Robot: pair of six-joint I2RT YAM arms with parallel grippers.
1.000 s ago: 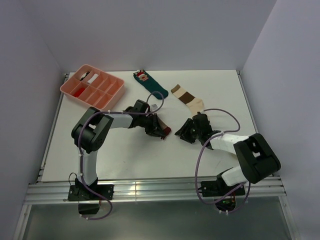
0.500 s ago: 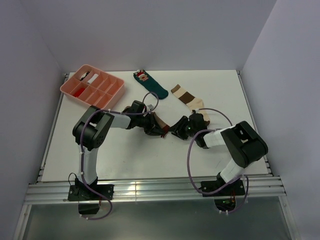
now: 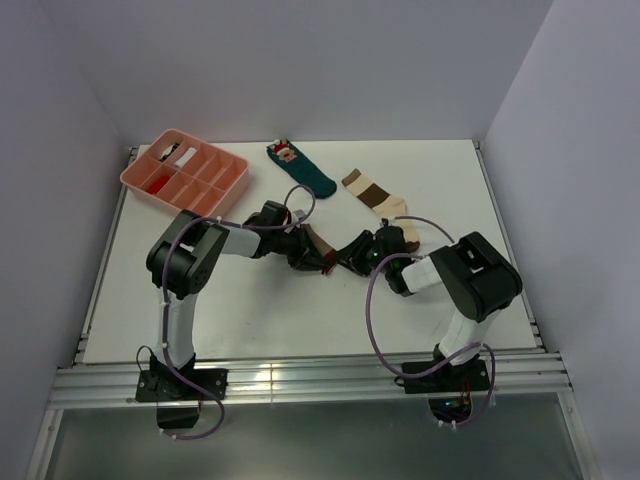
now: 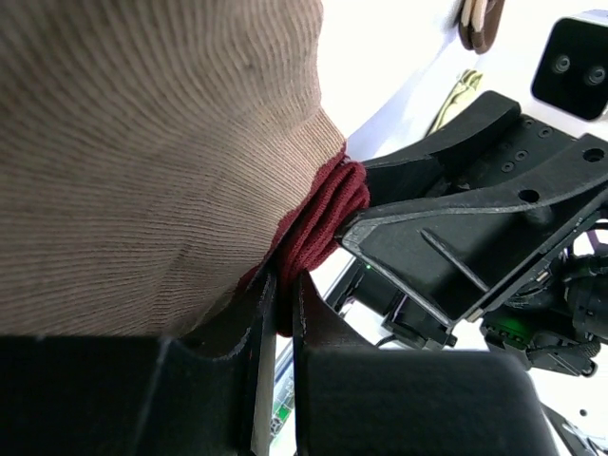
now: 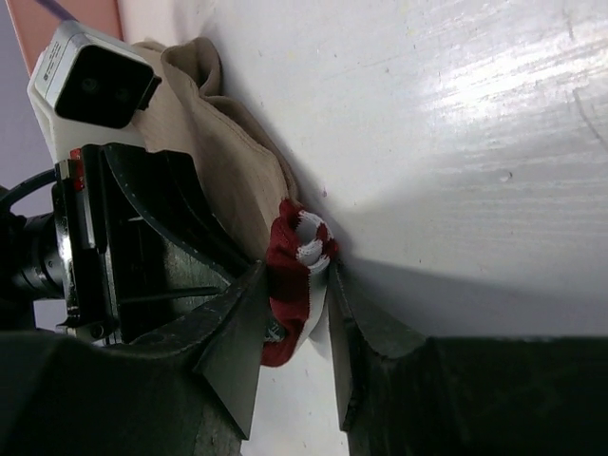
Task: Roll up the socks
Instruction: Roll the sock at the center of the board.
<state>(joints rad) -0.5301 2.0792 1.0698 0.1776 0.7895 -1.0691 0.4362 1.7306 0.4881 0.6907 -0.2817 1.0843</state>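
Top view is lit evenly and brightly from overhead. The white table (image 3: pixel 250 310) is slightly washed out, soft shadows are cast under the arms, and glare is seen on the metal rail (image 3: pixel 300 378) at its near edge. In the left wrist view, the ribbed tan-brown sock with a dark red cuff (image 4: pixel 142 142) is rendered sharp, the background is blown out and the black left gripper (image 4: pixel 285 285) is underexposed. In the right wrist view, streaky glare is seen across the table. A grey shadow is cast beside the black right gripper (image 5: pixel 296 275), which is blurred close up.
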